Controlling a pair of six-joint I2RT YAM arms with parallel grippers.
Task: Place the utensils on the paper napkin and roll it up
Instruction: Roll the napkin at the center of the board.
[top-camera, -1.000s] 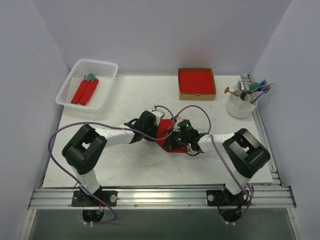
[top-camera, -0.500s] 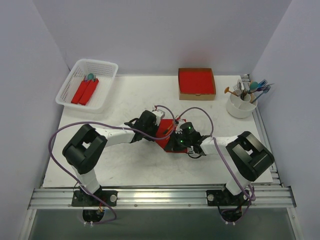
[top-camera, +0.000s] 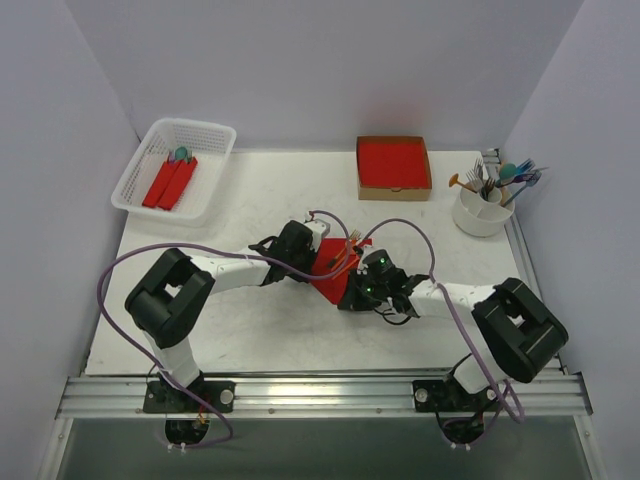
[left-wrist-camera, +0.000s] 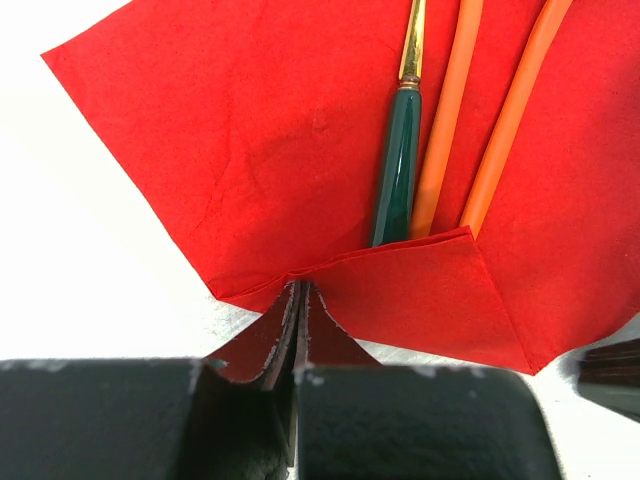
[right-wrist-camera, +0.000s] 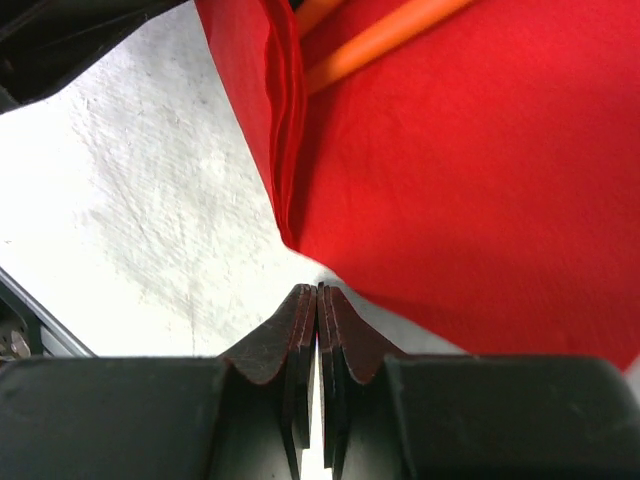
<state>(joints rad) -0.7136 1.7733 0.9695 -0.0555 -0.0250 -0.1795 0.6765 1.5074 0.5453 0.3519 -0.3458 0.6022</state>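
Left wrist: red paper napkin (left-wrist-camera: 250, 130) corner folded over slim teal, orange utensils (left-wrist-camera: 400, 150) for rolling; left end effector (left-wrist-camera: 297, 295) closed, right end effector (right-wrist-camera: 318, 295) slightly open.

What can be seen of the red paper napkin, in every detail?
The napkin is one thin, matte, bright-red paper sheet, lightly creased, lying on the white table. One corner is folded over the ends of a teal handle and two orange handles. The shut left fingers meet that fold; the slightly open right fingers sit at another edge.

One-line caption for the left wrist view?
Left gripper, shut, meets the folded edge of the paper napkin; the flap covers the ends of one teal and two orange utensils.
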